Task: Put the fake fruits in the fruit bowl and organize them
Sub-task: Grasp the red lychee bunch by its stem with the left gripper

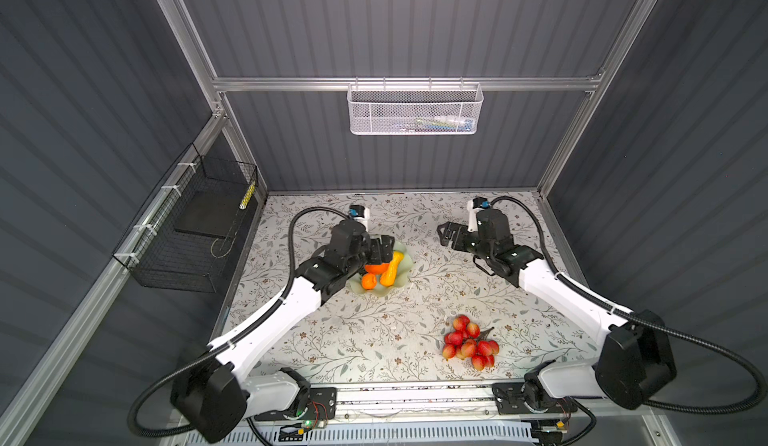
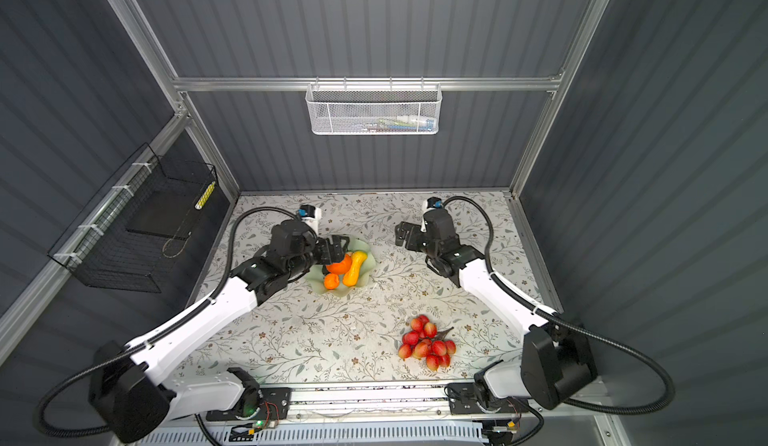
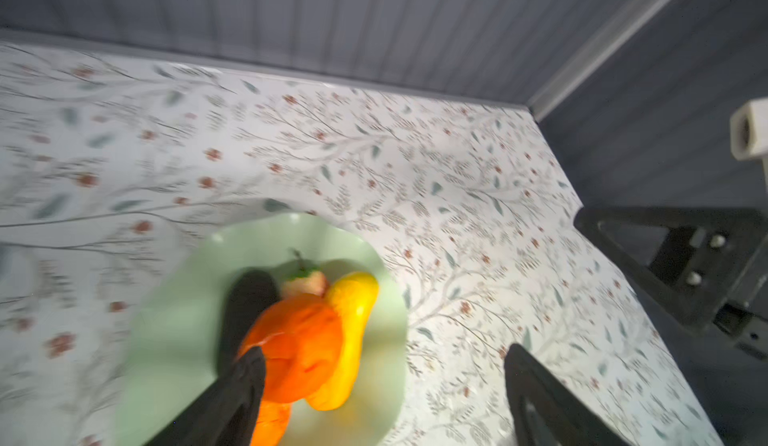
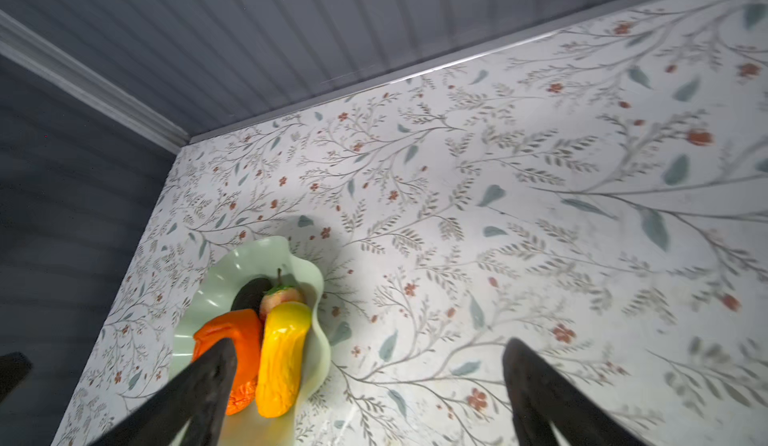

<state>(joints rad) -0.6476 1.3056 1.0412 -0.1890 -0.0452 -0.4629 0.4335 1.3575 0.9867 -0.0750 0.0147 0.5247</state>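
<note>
The mint-green fruit bowl (image 1: 402, 283) (image 2: 368, 274) holds a large orange (image 1: 376, 268), a small tangerine (image 1: 368, 282) and a yellow squash-like piece (image 1: 392, 268). The wrist views also show a dark avocado (image 3: 249, 302) (image 4: 251, 292) and a red strawberry (image 3: 305, 284) (image 4: 282, 294) in the bowl. My left gripper (image 1: 384, 246) (image 3: 384, 365) hangs open over the bowl's far side, one finger beside the orange (image 3: 303, 352), holding nothing. My right gripper (image 1: 444, 234) (image 4: 370, 356) is open and empty over the table, right of the bowl. The red grapes (image 1: 469, 343) (image 2: 427, 343) lie on the table at front right.
A white mesh basket (image 1: 415, 109) hangs on the back wall and a black wire basket (image 1: 191, 232) on the left wall. The floral table (image 1: 374, 340) ends at walls at the back and both sides. The arm bases stand along the front rail (image 1: 415, 394).
</note>
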